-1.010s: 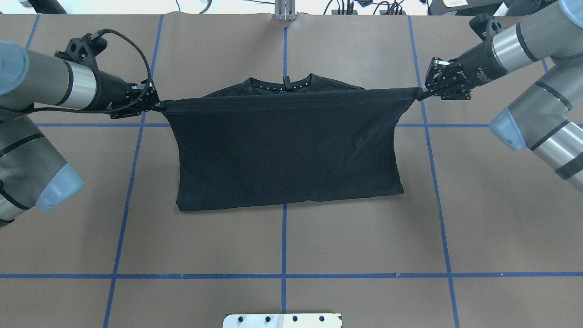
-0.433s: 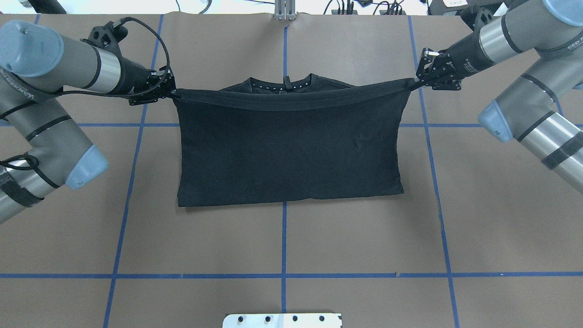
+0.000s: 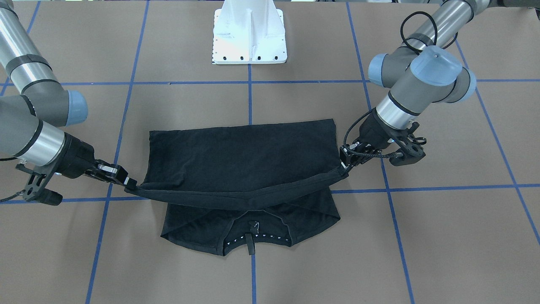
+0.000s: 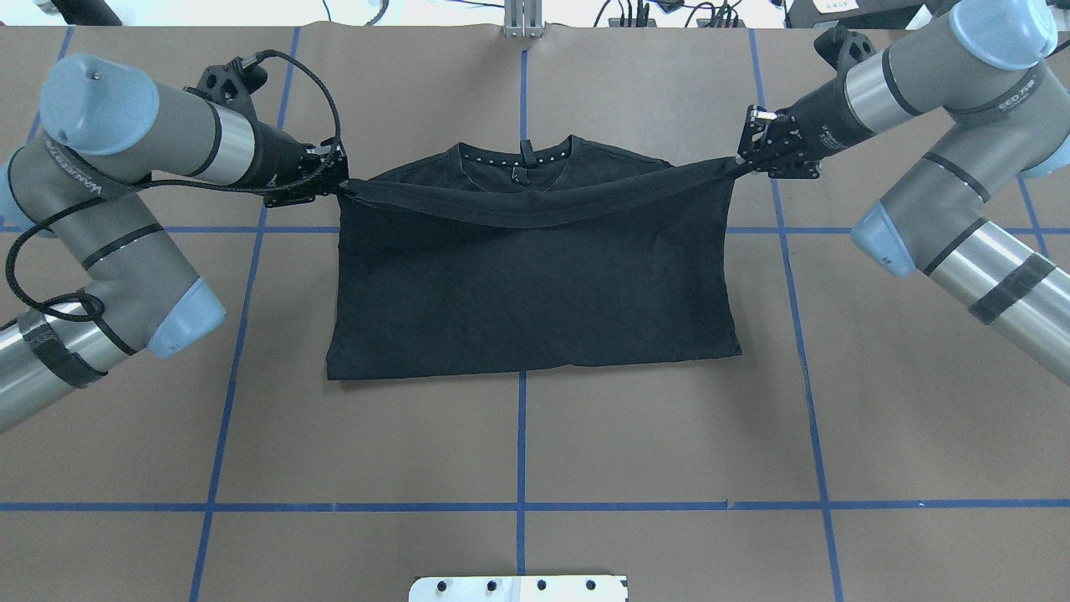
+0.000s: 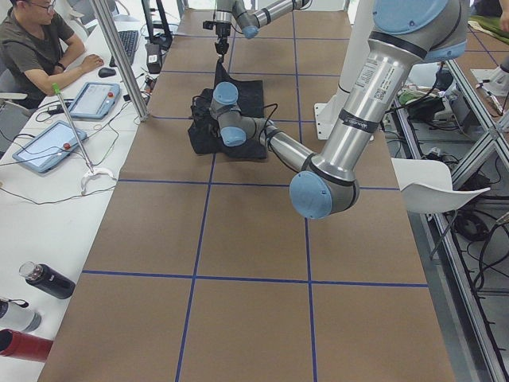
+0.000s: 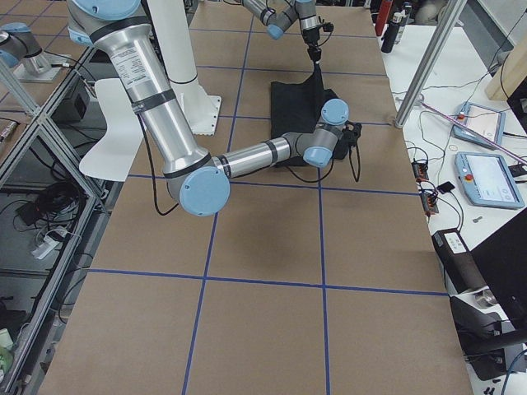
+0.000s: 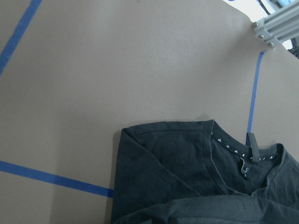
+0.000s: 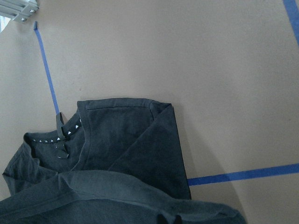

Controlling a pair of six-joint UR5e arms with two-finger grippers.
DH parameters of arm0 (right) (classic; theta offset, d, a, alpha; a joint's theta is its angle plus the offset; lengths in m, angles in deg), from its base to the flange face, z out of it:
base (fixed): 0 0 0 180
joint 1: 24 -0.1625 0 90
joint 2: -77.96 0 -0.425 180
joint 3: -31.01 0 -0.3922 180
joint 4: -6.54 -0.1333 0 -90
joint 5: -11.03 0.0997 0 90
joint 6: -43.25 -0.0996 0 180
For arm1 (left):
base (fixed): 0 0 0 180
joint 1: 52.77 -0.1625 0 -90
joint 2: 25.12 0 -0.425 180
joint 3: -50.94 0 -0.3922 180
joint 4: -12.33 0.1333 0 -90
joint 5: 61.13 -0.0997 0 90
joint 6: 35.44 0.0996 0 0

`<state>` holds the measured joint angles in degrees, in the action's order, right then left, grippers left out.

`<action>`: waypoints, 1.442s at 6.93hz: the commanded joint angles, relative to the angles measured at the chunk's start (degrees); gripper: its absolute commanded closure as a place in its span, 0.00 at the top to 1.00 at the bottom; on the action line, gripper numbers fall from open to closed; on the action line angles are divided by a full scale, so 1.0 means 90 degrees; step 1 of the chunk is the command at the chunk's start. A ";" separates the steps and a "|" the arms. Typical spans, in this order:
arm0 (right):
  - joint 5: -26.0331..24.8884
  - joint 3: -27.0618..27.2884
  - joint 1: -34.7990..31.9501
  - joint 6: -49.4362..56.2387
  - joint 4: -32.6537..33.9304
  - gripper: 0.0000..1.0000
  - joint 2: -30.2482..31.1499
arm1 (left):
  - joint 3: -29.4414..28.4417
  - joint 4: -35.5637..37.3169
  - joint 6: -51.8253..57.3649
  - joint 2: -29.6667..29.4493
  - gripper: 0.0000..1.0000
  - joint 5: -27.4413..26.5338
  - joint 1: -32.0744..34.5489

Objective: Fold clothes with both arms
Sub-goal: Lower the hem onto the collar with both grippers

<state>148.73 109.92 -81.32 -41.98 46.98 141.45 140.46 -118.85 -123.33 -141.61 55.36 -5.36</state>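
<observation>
1. Front-facing view: the black T-shirt (image 3: pixel 240 156) is lying mid-table (image 3: pixel 422 253), with its collar (image 3: pixel 255 241) on the side far from the robot. The left claw (image 3: pixel 344 165) and right claw (image 3: pixel 130 183) are each clenched on one corner of the hem (image 3: pixel 240 196). The hem is hanging raised as a sagging band over the chest. The white pedestal base (image 3: pixel 249 38) is sitting at the robot's edge.
2. Overhead view: the hem band is drooping in the middle, just short of the collar. The claws are sitting just outside the shirt's left and right edges. The fold crease is resting on the table on the side near the robot.
3. Exterior left view: the shirt is showing only as a small dark patch down the table, partly behind the near arm. I cannot tell the claw states from here. A person (image 5: pixel 32 48) is sitting at the side desk.
4. Exterior right view: it is the same small patch, with the near arm reaching in low. The grip is too small to read.
5. Left wrist view: it is looking down on a folded-in sleeve (image 7: pixel 159 158) and the collar. No fingers are showing.
6. Right wrist view: it is showing the other sleeve, the collar and the hem band at the bottom. The fingers are unclear.
7. Judgement: the step looks like the bottom-to-top half fold, mid-carry. The next move is calling for both claws to carry the hem evenly to the shoulder line. They then need to pull out the sag, lower together and let go together.
</observation>
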 commanded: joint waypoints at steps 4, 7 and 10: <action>-0.0299 -0.0262 -0.0046 -0.0002 -0.0010 0.00 -0.0003 | -0.0395 -0.0005 0.0078 0.0013 0.00 -0.0013 0.0142; -0.0494 -0.0399 -0.0076 -0.0012 0.0000 0.00 -0.0023 | -0.0767 -0.0307 0.0098 -0.0007 0.00 -0.0013 0.0289; -0.0572 -0.0486 -0.0095 -0.0031 0.0019 0.00 -0.0237 | -0.0777 -0.0288 0.0098 -0.0191 0.00 -0.0013 0.0309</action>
<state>143.91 105.90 -82.13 -42.22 47.06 140.08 133.52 -121.47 -122.49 -142.57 55.24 -2.64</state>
